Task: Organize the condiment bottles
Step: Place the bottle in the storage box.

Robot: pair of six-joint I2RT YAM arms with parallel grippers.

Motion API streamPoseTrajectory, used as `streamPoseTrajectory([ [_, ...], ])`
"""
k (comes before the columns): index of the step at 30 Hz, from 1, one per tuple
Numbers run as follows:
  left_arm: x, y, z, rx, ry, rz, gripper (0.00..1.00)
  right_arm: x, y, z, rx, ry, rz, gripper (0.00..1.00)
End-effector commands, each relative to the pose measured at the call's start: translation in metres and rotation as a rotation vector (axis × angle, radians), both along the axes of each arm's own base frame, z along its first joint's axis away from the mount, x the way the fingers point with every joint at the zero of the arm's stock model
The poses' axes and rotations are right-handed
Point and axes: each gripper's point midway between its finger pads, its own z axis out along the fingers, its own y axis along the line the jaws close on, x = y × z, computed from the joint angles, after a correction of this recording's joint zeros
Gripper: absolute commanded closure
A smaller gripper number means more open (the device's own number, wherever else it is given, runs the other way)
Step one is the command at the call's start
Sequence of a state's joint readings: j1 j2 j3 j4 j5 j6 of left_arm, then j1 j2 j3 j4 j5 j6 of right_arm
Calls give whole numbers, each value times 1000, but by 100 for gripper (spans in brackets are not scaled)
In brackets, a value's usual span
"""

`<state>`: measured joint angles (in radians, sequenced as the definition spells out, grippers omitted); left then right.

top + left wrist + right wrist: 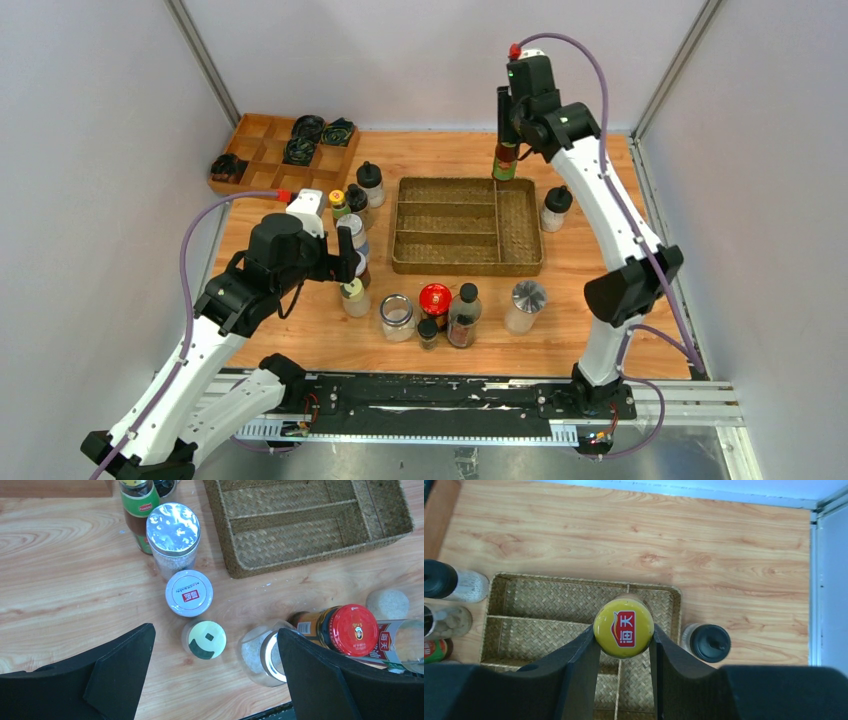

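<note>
The surface carries nearly the whole job undone. The woven divided tray shows every compartment bare, and the condiment bottles stand loose around it, most of them in a cluster under and beside the left tool. I judge this to be the first placement, with roughly a dozen pieces left to sort.

The right tool is narrowed onto a yellow-capped bottle, one finger on each side of its cap. The bottle hangs upright from it, over the tray's far edge. Its base is well clear of the weave. A black-capped shaker stands on the surface just beside this tool, outside the tray wall.

The left tool is spread wide and holds nothing. A small bottle with a pale green cap sits directly below the gap between its fingers. Beyond that come a white-lidded jar and then a foil-topped shaker. A clear glass jar and a red-capped jar crowd its other finger.
</note>
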<state>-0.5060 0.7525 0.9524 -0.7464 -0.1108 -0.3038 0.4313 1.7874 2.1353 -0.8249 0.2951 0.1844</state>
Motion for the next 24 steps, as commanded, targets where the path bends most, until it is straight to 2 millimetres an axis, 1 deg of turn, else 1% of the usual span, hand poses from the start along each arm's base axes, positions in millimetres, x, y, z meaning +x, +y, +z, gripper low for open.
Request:
streamPoseTrajectory([
  [1,0,-1,1,-14,-6,-5,1,25,23,21,32,-110,51,100],
  [5,1,0,-1,5,2,-8,1,39,34,-6,25,-87,71,100],
  [8,2,0,-4,19,13,-9,1,46,43,-22,33,-90,102,100],
  [12,4,0,-5,30,21,-4,1,56,50,-43,28,-75,119,100],
  [18,5,2,-8,39,30,4,1,67,61,-65,35,-53,147,100],
  [24,7,2,-14,52,45,6,1,66,66,-84,46,-31,154,100],
])
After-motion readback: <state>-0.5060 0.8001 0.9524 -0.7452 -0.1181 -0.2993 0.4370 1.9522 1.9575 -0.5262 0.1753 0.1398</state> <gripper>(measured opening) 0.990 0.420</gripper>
